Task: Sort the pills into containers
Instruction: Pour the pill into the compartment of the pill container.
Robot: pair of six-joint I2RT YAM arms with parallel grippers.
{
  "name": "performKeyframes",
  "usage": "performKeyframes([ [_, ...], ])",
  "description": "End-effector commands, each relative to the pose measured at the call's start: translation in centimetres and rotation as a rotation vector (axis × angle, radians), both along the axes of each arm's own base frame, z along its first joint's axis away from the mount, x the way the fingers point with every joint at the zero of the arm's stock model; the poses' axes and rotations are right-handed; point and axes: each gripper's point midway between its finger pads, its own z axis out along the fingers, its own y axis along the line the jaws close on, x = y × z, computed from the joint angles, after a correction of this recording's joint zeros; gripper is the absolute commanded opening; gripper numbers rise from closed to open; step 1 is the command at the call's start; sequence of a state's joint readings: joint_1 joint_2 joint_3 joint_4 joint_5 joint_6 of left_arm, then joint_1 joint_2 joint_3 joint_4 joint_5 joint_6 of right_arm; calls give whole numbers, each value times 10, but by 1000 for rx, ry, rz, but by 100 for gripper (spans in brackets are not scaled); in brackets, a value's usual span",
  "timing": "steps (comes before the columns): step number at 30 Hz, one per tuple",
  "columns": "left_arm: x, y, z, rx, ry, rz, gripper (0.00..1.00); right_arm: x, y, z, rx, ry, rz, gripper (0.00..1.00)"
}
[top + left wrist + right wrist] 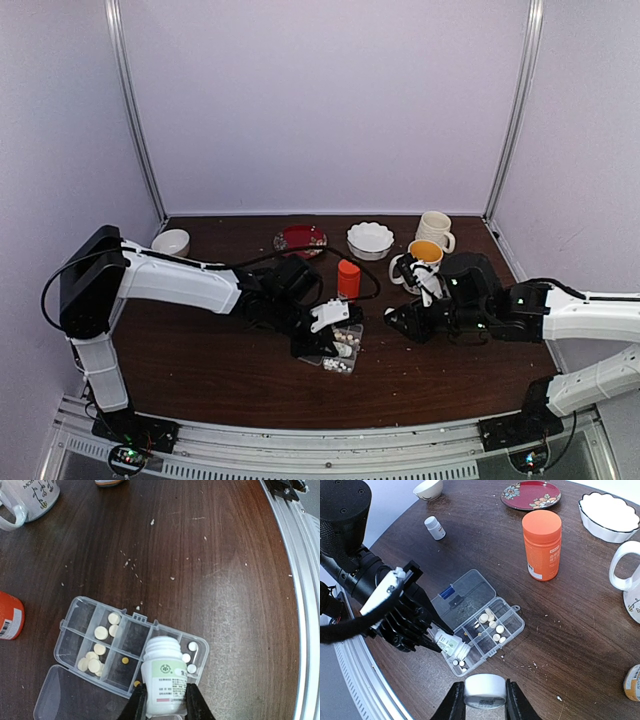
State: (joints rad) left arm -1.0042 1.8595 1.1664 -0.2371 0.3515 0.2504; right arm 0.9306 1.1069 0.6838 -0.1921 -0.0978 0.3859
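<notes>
White plastic fills both tools. The left gripper (pixel 167 706) is clamped on a small white bottle (pixel 165 675), its black fingers (pixel 138 703) pressed against the label on either side. The right gripper (pixel 483 700) is closed around a round white cap (pixel 484 689), probably that bottle's, held off to one side so the mouth is free. The bottle is tipped with its neck over one end of the pill organizer (pixel 75 617), which I judge to be a pouring pose meant to drop tablets into a single cell rather than scatter them. The pills (pixel 101 632) lie in several cells: pale round ones towards the middle, a few white ones just beside the bottle's neck, and two tiny yellow ones. The hinged lid (pixel 60 695) lies folded open beside the tray. The left wrist view shows the cells and their contents plainly but not the bottle's opening. The right wrist view shows the bottle's tilt from the side, plus the orange bottle (pixel 541 545) and a second small white bottle (pixel 435 528), both well apart from the tray. In the top view the pills are too small to count.
</notes>
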Motion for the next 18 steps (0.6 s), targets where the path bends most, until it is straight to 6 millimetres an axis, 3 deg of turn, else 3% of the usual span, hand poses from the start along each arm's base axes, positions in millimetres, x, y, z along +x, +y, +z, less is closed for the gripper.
performKeyframes([
  [1,3,-8,7,19,7,1,0,6,-2,21,14,-52,-19,0],
  [8,1,-3,8,62,15,2,0,6,-3,20,17,-51,-22,0],
  [12,3,0,-1,97,18,11,0,6,-3,21,22,-57,-23,0],
  [16,3,-4,7,62,18,8,0,6,-4,21,15,-56,-25,0],
  [18,2,-4,-1,63,18,6,0,6,-5,21,12,-60,-28,0],
])
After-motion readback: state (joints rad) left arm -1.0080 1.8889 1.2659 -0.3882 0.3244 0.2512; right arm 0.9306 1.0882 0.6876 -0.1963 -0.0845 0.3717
